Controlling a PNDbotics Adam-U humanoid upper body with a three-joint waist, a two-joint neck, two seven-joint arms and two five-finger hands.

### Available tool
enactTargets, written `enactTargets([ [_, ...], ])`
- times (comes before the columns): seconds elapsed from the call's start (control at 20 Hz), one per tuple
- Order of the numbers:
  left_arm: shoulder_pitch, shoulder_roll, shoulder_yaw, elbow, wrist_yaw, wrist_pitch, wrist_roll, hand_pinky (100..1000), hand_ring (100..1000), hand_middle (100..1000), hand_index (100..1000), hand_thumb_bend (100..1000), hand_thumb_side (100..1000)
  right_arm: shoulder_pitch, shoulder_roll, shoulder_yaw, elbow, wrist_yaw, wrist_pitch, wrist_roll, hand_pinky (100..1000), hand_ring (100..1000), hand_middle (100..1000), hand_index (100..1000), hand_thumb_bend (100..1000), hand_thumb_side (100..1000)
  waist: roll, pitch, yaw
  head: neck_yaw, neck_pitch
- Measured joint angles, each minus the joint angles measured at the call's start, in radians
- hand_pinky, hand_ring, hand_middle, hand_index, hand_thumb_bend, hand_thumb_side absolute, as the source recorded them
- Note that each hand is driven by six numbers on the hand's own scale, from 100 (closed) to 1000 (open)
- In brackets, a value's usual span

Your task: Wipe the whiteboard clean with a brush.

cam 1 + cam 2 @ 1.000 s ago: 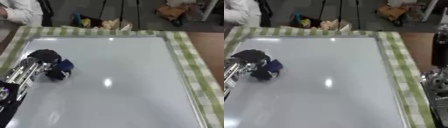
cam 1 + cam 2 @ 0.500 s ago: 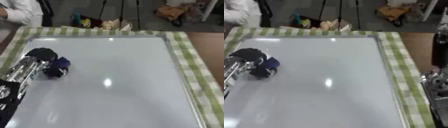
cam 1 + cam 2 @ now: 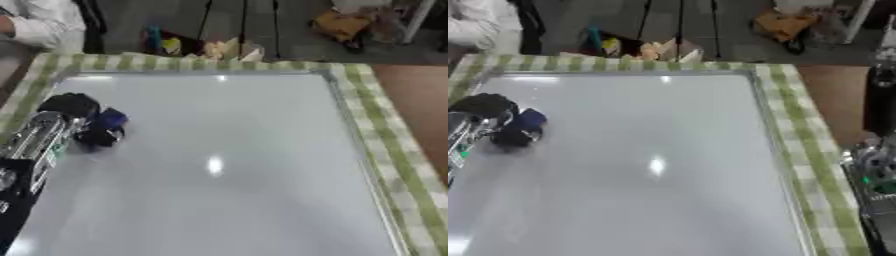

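The whiteboard [image 3: 245, 190] lies flat and fills most of the view, with pale glare spots and no marks that I can make out. My left hand [image 3: 68, 107] sits over the board's left side, its black fingers curled round a small blue brush [image 3: 110, 120] that rests on the surface. The silver left forearm [image 3: 33, 142] runs down to the lower left corner. At the right edge of the right eye view a silver forearm [image 3: 875, 185] shows with a dark shape above it, likely my right hand [image 3: 882, 100], off the board.
A green-and-white checked cloth [image 3: 385, 130] lies under the board and shows along its far and right sides. Brown tabletop [image 3: 420, 100] lies past the cloth on the right. A person's white sleeve [image 3: 39, 22] is at the far left corner. Clutter [image 3: 219, 49] stands behind the far edge.
My left hand has slid the blue brush a little toward the far left of the board. The right side has not changed.
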Motion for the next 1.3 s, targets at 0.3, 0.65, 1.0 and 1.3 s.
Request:
enactTargets([
  [0.3, -0.009, 0.000, 0.028, 0.033, 0.000, 0.032, -0.005, 119, 404, 362, 624, 100, 768, -0.001, 0.000, 0.000, 0.000, 0.000, 0.000, 0.000, 826, 890, 710, 830, 100, 1000, -0.001, 0.000, -0.001, 0.000, 0.000],
  [0.65, -0.016, 0.000, 0.060, 0.069, -0.014, 0.062, 0.009, 111, 400, 360, 622, 100, 761, -0.001, 0.000, 0.000, 0.000, 0.000, 0.000, 0.000, 826, 890, 710, 830, 100, 1000, -0.002, 0.000, -0.001, -0.002, 0.000],
  [1.0, -0.017, 0.001, 0.085, 0.081, -0.043, 0.095, 0.020, 109, 400, 359, 623, 100, 759, -0.001, 0.000, 0.000, 0.000, 0.000, 0.001, -0.002, 826, 890, 710, 830, 100, 1000, -0.005, -0.001, -0.001, -0.003, 0.000],
  [1.3, -0.016, 0.001, 0.097, 0.083, -0.060, 0.108, 0.023, 103, 396, 356, 621, 100, 758, -0.001, 0.000, 0.000, 0.000, 0.000, 0.002, -0.003, 826, 890, 710, 830, 100, 1000, -0.006, -0.001, 0.000, -0.005, 0.000],
])
